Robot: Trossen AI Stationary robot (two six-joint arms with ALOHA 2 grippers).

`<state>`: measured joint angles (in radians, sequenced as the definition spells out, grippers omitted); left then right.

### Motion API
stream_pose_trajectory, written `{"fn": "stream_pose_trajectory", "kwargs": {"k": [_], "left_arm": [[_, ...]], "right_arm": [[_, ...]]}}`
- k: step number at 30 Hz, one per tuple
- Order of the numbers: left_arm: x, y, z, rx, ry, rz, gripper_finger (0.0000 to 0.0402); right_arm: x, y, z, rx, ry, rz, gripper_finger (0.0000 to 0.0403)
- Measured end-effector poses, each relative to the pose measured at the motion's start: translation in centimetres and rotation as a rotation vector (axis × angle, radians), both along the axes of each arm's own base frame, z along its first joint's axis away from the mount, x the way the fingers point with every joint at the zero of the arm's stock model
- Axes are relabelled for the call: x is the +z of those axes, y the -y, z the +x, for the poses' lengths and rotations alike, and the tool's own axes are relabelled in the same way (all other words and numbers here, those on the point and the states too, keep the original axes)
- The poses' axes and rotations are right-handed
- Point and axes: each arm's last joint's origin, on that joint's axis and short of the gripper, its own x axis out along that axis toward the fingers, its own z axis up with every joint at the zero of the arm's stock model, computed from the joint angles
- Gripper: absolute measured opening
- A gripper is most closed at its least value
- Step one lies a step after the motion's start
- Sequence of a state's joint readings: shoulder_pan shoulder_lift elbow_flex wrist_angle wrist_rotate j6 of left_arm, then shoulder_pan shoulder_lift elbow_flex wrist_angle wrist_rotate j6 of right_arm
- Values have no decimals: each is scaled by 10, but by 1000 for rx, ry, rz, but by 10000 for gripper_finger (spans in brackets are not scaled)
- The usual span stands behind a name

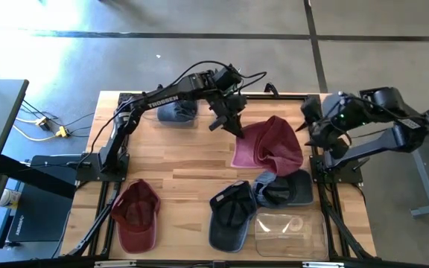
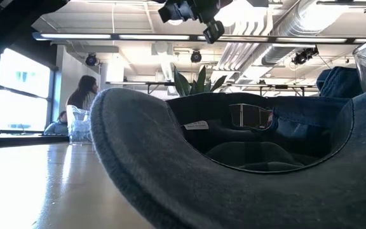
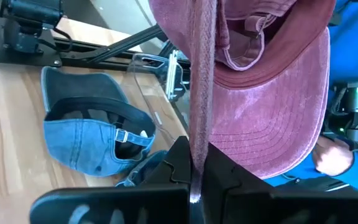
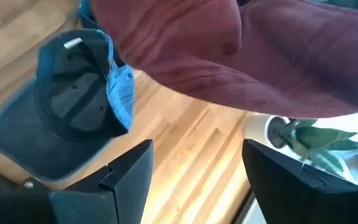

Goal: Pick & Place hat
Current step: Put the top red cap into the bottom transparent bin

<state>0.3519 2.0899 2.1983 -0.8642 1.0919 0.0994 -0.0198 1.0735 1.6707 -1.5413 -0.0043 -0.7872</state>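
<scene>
Wooden worktop [image 1: 192, 160] from above: left tool [image 1: 238, 128] clamped on the maroon hat [image 1: 270, 145], carried over the middle; five hats in all, perhaps. Clear tray [image 1: 289, 232] at the front edge. Left wrist: thin brim pinch, could slip. Right wrist: right tool [image 4: 194, 171] spread apart, empty, beside the hat.

Maroon hat [image 1: 270, 145]: hangs lifted by brim, crown drooping, over table's right-centre.
</scene>
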Motion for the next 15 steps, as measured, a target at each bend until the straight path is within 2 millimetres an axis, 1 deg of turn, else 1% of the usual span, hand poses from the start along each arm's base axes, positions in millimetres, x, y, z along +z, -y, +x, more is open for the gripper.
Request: {"fn": "stream_pose_trajectory", "kwargs": {"k": [4, 7, 10, 13, 15], "left_arm": [[0, -1, 0, 12, -17, -12, 0], [0, -2, 0, 22, -21, -6, 0], [0, -1, 0, 31, -34, -12, 0], [0, -1, 1, 37, -34, -14, 0], [1, -2, 2, 41, -25, -16, 0]], "right_arm": [[1, -7, -10, 0, 11, -34, 233], [4, -11, -24, -9, 46, 12, 221], [7, -16, -33, 14, 82, 58, 206], [7, -20, -34, 87, 86, 44, 192], [7, -22, -29, 138, 80, -4, 184]]}}
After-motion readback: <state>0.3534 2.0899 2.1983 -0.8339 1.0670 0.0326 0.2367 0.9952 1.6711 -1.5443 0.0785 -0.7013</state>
